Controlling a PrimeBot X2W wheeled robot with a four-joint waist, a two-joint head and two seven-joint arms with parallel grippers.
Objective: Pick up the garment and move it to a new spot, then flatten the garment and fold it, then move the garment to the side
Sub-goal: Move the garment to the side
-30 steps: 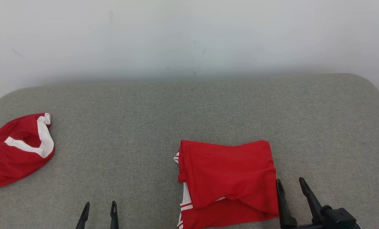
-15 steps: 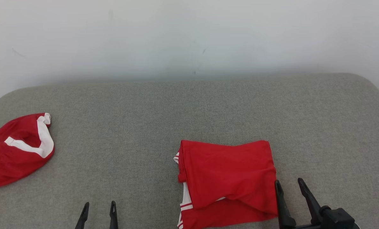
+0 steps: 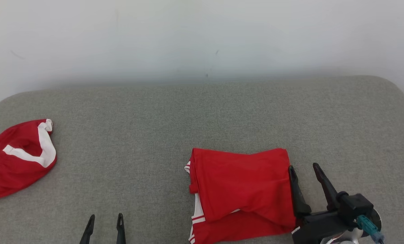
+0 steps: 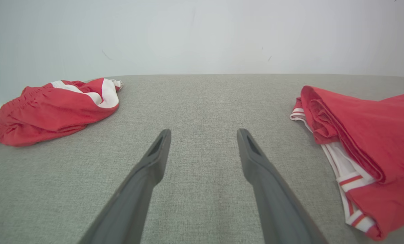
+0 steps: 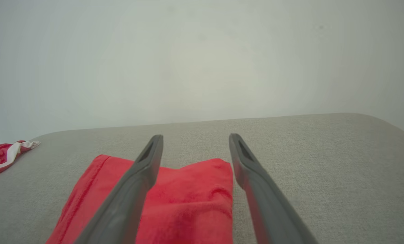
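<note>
A folded red garment (image 3: 239,189) with white trim lies on the grey padded surface (image 3: 154,115), right of centre near the front edge. It also shows in the left wrist view (image 4: 368,135) and the right wrist view (image 5: 188,196). My right gripper (image 3: 303,166) is open at the garment's right edge: its left finger is over the red cloth and its right finger is over bare grey fabric. Between its fingers (image 5: 195,136) there is nothing. My left gripper (image 3: 106,215) stands open and empty near the front edge, well left of the garment (image 4: 203,132).
A second red garment (image 3: 19,159) with a white band lies crumpled at the far left edge of the surface, also in the left wrist view (image 4: 53,108) and right wrist view (image 5: 2,156). A pale wall (image 3: 202,40) rises behind the surface. The rounded right corner (image 3: 391,88) falls away.
My right gripper has moved forward and slightly left along the folded garment's right edge, staying open. The head camera has tilted slightly. The left gripper and both garments have not moved.
</note>
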